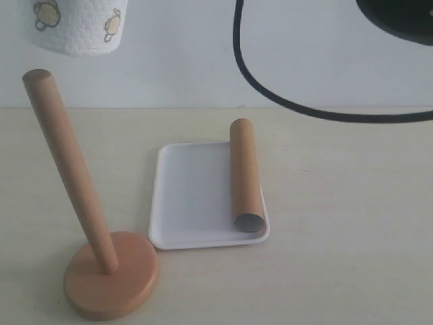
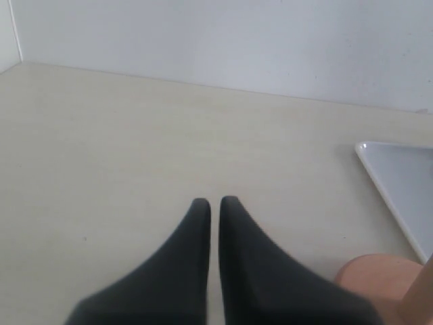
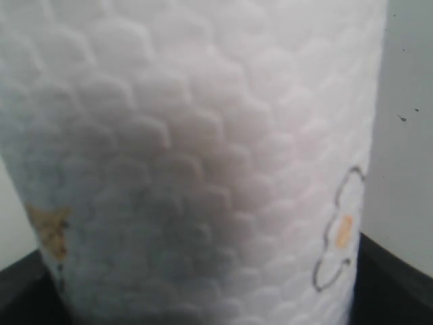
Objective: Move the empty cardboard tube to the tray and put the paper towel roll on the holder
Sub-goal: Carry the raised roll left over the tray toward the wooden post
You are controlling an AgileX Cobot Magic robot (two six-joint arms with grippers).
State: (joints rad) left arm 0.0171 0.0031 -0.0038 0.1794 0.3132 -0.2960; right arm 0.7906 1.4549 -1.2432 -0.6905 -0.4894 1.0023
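The paper towel roll (image 1: 78, 27) hangs in the air at the top left of the exterior view, just above the holder's round dowel tip. The roll (image 3: 203, 149) fills the right wrist view, and my right gripper (image 3: 203, 294) is shut on it, one black finger (image 3: 396, 284) showing at each side. The wooden holder (image 1: 67, 162) stands on its disc base (image 1: 111, 274) at the front left. The empty cardboard tube (image 1: 245, 176) lies along the right side of the white tray (image 1: 189, 196). My left gripper (image 2: 214, 202) is shut on nothing, well above the table to the left of the holder.
A black cable (image 1: 270, 88) loops across the back wall from a dark arm part (image 1: 399, 20) at the top right. A corner of the tray (image 2: 406, 183) shows in the left wrist view. A white wall stands behind the beige table (image 1: 352, 223).
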